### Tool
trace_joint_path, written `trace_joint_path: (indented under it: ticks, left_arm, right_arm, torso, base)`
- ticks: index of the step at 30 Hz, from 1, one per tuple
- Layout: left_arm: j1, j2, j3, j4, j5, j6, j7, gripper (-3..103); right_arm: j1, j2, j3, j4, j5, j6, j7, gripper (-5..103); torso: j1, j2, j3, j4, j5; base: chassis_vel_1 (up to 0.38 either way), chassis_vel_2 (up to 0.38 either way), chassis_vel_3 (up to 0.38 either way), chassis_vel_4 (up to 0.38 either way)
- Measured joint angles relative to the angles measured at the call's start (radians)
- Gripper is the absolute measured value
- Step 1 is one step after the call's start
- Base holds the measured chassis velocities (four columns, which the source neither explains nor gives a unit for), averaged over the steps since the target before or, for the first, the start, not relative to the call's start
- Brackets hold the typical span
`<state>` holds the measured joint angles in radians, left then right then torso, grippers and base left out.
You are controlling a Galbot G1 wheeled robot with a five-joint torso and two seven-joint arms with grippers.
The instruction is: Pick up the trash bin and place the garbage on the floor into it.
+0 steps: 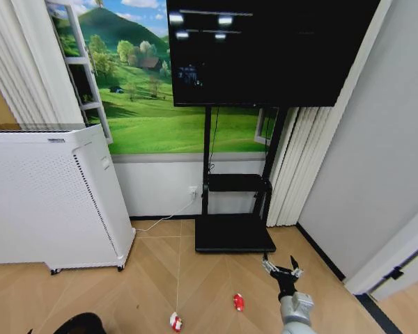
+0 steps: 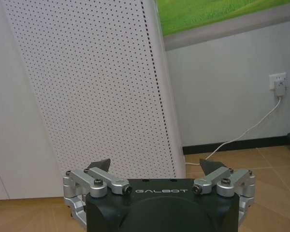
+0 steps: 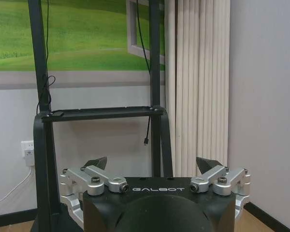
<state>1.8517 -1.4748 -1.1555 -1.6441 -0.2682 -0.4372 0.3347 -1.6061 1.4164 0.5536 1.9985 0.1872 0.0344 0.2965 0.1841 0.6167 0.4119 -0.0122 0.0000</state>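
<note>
I see the small black round trash bin (image 1: pixel 80 323) only as a dark rim at my lower left, on the left arm's side. The left gripper (image 2: pixel 155 167) points at the white perforated appliance (image 2: pixel 94 87), fingers wide, empty. The right gripper (image 1: pixel 283 267) hangs splayed wide above the herringbone wood floor (image 1: pixel 216 285). Nearest it lies the small red crushed item (image 1: pixel 238 302); the crumpled red-and-white wrapper (image 1: pixel 175 321) lies further left.

Right claw (image 1: pixel 282 267) spread wide, held low and forward — left claw (image 2: pixel 154 166) likewise spread, empty
</note>
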Motion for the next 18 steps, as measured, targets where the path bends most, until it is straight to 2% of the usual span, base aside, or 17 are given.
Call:
trace_joint_path:
  ticks: [18]
  left_arm:
    - [-0.01,-0.001,0.021,0.018,0.003,-0.001,-0.015,100]
  right_arm:
    - [-0.002,0.017,-0.011,0.001,-0.008,-0.004,0.002,100]
  torso:
    - [-0.031,-0.081,-0.05,0.0,0.0]
  base:
    - [0.0,0.0,0.0,0.0]
